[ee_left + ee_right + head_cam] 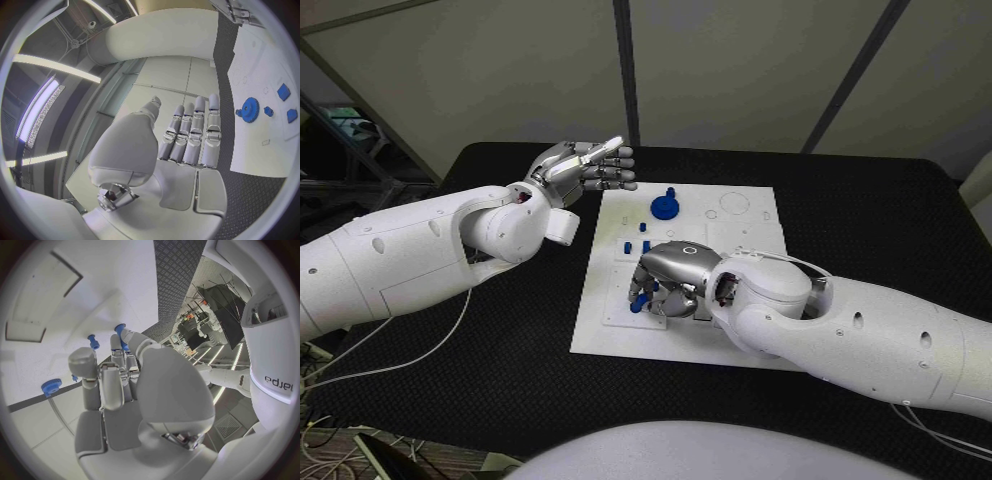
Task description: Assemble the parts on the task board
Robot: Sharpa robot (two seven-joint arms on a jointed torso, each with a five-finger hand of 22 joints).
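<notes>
The white task board (733, 262) lies in the middle of the black table. A blue gear (666, 206) stands near its far end, also seen as the blue gear (251, 109) and the blue gear (51, 385). Small blue parts (646, 231) lie just nearer. My right hand (672, 280) reaches down onto the board's near left part and its fingertips pinch a small blue part (639, 298), the same blue part (119, 329) showing at the fingers' ends. My left hand (589, 165) hovers raised beside the board's far left corner, fingers (194, 135) straight, holding nothing.
A blue peg (93, 341) stands on the board just beyond my right fingers. Several small blue parts (283, 92) lie beside the gear. Round holes (733, 204) mark the board's far right part. White cables (387, 360) trail off the table's left edge.
</notes>
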